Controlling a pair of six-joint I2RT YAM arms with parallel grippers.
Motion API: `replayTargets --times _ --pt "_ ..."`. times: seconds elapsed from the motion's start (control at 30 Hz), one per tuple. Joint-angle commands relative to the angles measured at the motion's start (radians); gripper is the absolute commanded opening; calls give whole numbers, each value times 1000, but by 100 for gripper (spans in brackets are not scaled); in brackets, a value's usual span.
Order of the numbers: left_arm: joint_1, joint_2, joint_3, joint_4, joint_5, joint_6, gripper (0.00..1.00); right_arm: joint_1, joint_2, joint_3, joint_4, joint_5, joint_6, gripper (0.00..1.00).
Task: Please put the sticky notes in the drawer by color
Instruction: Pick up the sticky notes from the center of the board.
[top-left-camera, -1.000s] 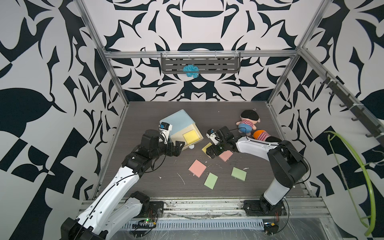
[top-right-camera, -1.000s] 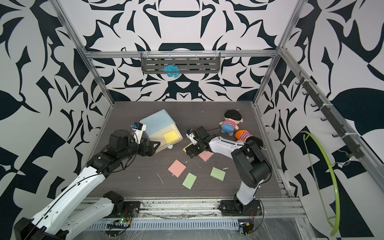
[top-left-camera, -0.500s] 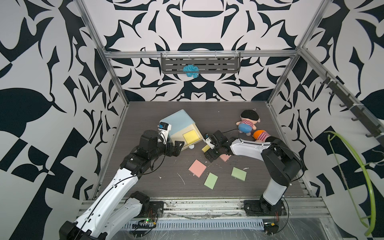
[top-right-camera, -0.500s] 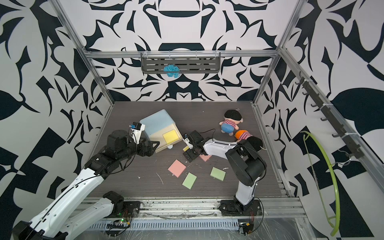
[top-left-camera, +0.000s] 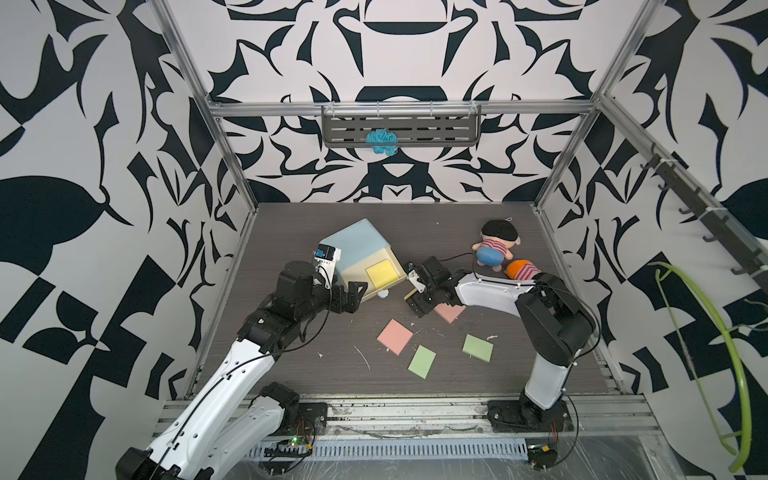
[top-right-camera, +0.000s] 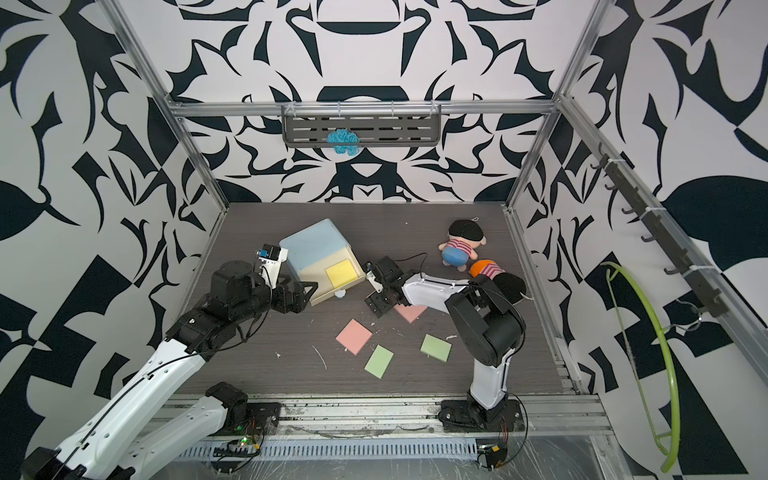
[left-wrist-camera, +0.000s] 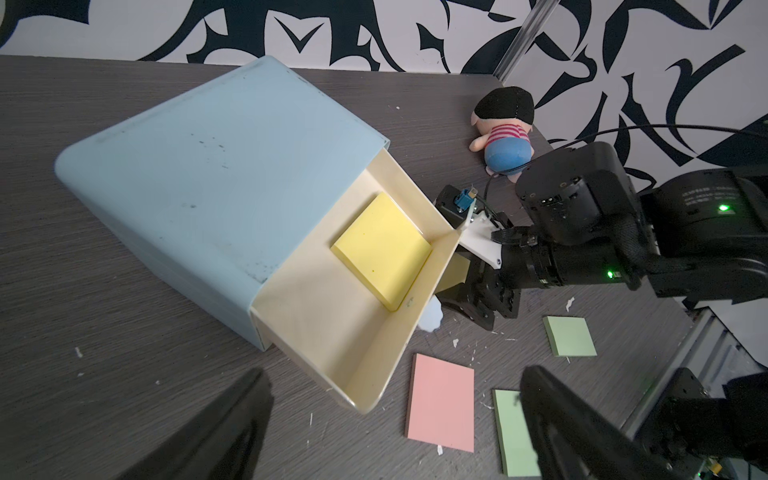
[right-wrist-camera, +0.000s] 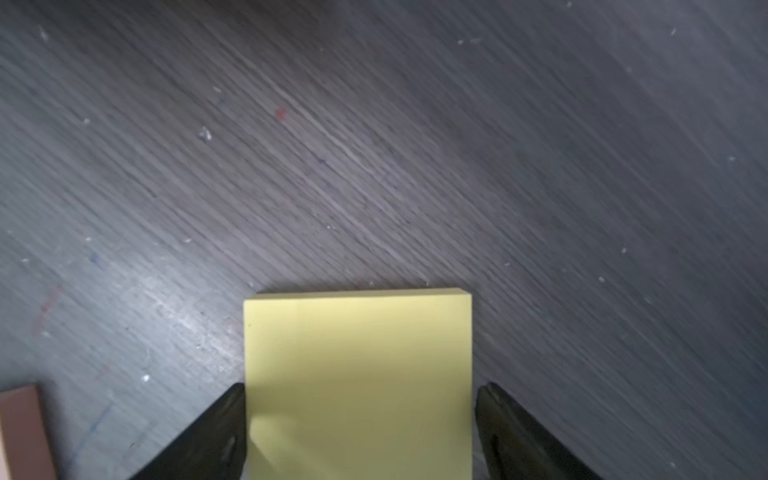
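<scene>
While the nearer green pad (top-left-camera: 422, 361), the other green pad (top-left-camera: 478, 348) and the nearer pink pad (top-left-camera: 395, 336) lie untouched toward the front of the table, the change sits a little farther back. The right gripper (top-left-camera: 413, 303), which a second ago hung over the farther pink pad (top-left-camera: 449, 312), has slid off it toward the chest. It now straddles the second yellow pad (right-wrist-camera: 357, 374), just beside the corner of the pulled-out top drawer (left-wrist-camera: 316, 324). Its jaws, fully wide a moment ago, have come in to the pad's two opposite edges. In the wrist view one finger lies against the paper and the other perhaps a sliver off, so whether the pad is truly clamped cannot be told. Level with it, the left gripper (top-left-camera: 355, 297) hovers wide open and empty before that drawer, unmoved. Beyond, the drawer chest (top-left-camera: 357, 245) already holds the first yellow pad (left-wrist-camera: 382, 249). By this reading the yellow pair is one lift from complete; pink and green are not yet begun.
</scene>
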Motion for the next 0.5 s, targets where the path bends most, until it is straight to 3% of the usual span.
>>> replayTargets --times 0.0,0.47 --pt "-4 -11 -20 -7 -4 7 99 4 -3 0 -17 2 4 85" --pt "-4 -2 -14 -5 -1 2 99 1 -32 2 -11 9 10 81"
